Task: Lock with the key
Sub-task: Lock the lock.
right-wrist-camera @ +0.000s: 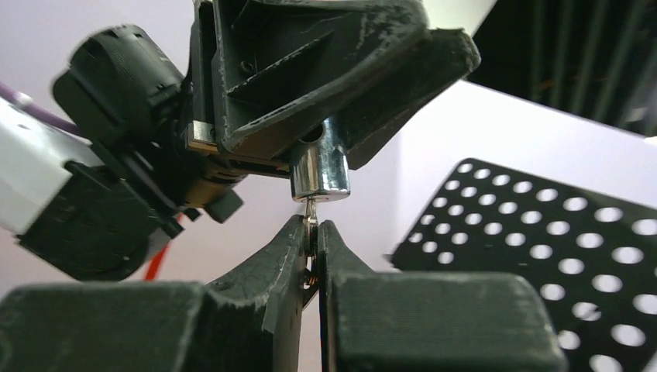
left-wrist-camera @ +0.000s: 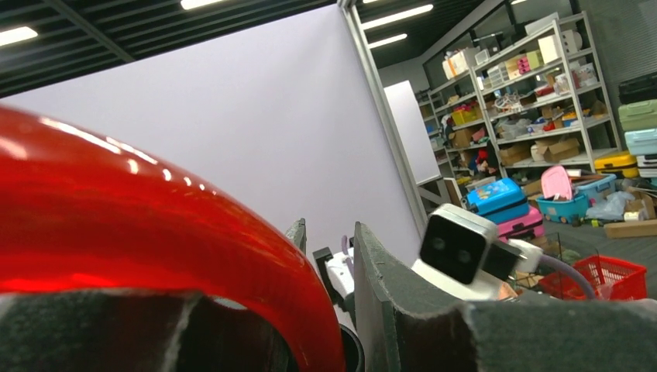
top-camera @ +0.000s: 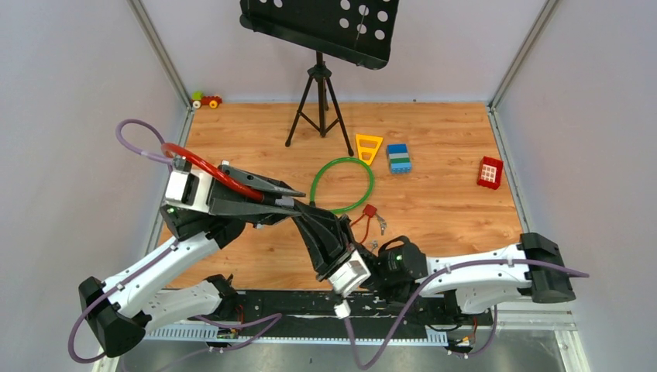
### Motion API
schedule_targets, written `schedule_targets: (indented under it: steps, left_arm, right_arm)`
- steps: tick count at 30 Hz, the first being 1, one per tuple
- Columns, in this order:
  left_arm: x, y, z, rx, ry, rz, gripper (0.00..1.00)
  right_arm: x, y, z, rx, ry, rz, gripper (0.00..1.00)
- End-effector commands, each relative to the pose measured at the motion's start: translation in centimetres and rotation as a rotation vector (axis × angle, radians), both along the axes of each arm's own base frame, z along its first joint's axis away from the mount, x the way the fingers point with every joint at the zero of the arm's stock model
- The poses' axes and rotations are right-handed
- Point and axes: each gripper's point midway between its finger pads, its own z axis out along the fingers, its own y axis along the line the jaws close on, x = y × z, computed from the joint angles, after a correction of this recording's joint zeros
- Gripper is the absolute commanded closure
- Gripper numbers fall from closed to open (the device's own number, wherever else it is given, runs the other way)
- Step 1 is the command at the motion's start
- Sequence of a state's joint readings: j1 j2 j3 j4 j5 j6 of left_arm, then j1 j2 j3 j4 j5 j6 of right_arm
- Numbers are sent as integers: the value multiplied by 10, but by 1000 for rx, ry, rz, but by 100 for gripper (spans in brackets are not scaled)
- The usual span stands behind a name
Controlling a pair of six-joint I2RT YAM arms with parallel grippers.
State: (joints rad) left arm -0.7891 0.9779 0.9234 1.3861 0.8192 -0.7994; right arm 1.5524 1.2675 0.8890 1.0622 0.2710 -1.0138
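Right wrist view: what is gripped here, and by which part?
Right gripper pinches the key's lower end; left gripper clamps the red cable's silver barrel.

Shows only a sliver of the key (right-wrist-camera: 311, 211), otherwise buried inside the right end effector (right-wrist-camera: 311, 226). Blurs the red cable (left-wrist-camera: 139, 217) and shows only a short piece of it.

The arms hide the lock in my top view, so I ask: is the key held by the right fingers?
Observer: Yes, in the right wrist view the right fingers pinch the thin key between them.
Operator: Does it reach the lock?
Observer: Its tip meets the bottom of the chrome cylinder; how deep, I cannot tell.
Operator: What holds the cylinder?
Observer: The left fingers clamp it on both sides.
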Motion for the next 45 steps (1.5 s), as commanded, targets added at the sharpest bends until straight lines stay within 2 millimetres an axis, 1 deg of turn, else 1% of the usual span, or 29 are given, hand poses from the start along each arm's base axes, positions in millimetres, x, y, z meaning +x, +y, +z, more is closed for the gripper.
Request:
schedule_targets:
  steps: [1, 2, 3, 5, 7, 8, 9, 11, 13, 15, 19, 22, 26, 32, 35, 45]
  left_arm:
    - [-18, 3, -7, 44, -39, -53, 100]
    - [-18, 3, -7, 44, -40, -51, 100]
    - [-17, 3, -7, 46, -40, -48, 100]
    - [-17, 2, -8, 46, -42, -42, 100]
    - [-17, 3, -8, 47, -44, -36, 100]
    - [-16, 2, -9, 49, -44, -34, 100]
    - [-16, 2, -9, 50, -45, -34, 100]
    - [-17, 3, -8, 47, -47, -34, 100]
    - [-16, 2, -8, 45, -45, -34, 100]
    - [-16, 3, -7, 41, -45, -35, 100]
    - [-18, 3, -6, 40, -50, -55, 100]
    - [-19, 3, -6, 40, -49, -63, 100]
    - [-21, 4, -5, 40, -52, -80, 100]
    - [-25, 6, -6, 37, -59, -110, 100]
    - [-26, 6, -6, 37, -60, -113, 100]
    - [-28, 8, -7, 30, -64, -124, 100]
  right_arm:
    - [46, -48, 15, 80, -2, -416, 98]
    - [45, -49, 15, 83, 14, -412, 95]
    - [45, -48, 14, 73, 34, -395, 85]
    - [40, -45, 11, 47, 83, -314, 69]
    - [30, -36, 7, -16, 139, -167, 58]
    - [22, -33, 7, -52, 168, -71, 52]
    - [14, -28, 2, -97, 228, 37, 48]
    - [-1, -29, 1, -164, 290, 200, 41]
    - [-13, -32, -4, -217, 312, 302, 39]
    - [-15, -39, -8, -227, 352, 379, 38]
    - [-19, -52, -9, -252, 431, 570, 46]
    - [-24, -56, -9, -285, 461, 698, 49]
    - [-22, -50, -5, -281, 559, 815, 54]
    - [-26, -39, 0, -264, 631, 1015, 50]
    - [-27, -37, 4, -244, 634, 1056, 50]
    - [-22, -30, 11, -232, 642, 1073, 49]
